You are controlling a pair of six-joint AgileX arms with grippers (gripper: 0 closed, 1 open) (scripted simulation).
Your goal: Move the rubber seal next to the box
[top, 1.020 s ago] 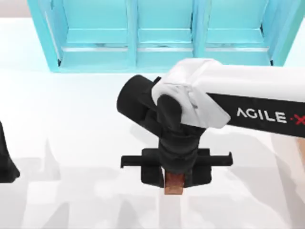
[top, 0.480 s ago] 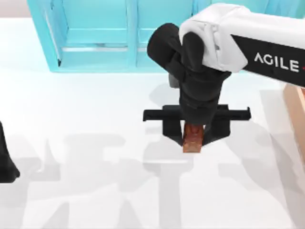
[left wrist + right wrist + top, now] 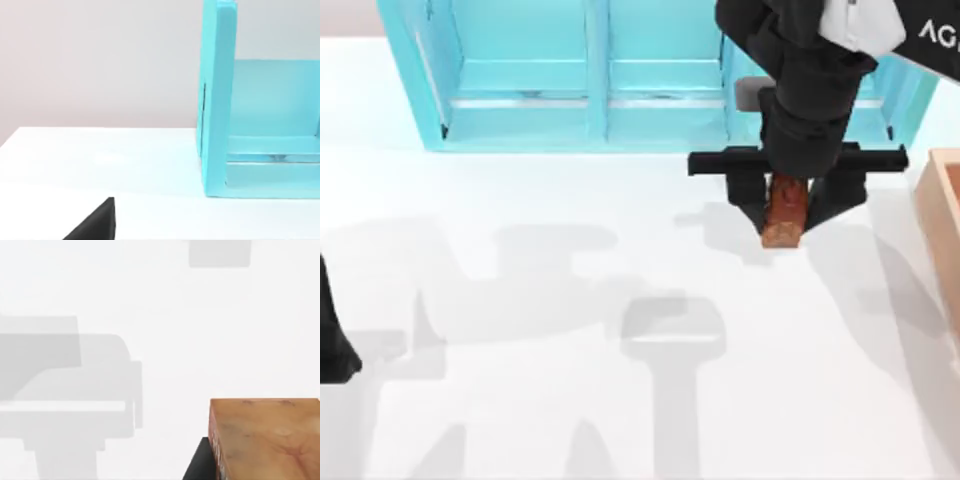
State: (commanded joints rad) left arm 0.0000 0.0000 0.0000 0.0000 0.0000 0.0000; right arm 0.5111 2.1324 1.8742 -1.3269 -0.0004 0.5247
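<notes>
— What stands at the far side of the smooth white worktop (image 3: 520,300)?

— A big turquoise shelf unit (image 3: 590,80) with upright dividers splitting it into open compartments, its base resting on the worktop.

— And from the left wrist view?

— One turquoise side panel (image 3: 217,100) stands upright on the worktop, against a plain pale wall (image 3: 100,60).

- the rubber seal (image 3: 785,213) i carry is reddish-brown, mottled with orange speckles.
- box (image 3: 942,215): tan wood.
- shelf unit (image 3: 620,75): turquoise.
- table (image 3: 520,300): white.
</notes>
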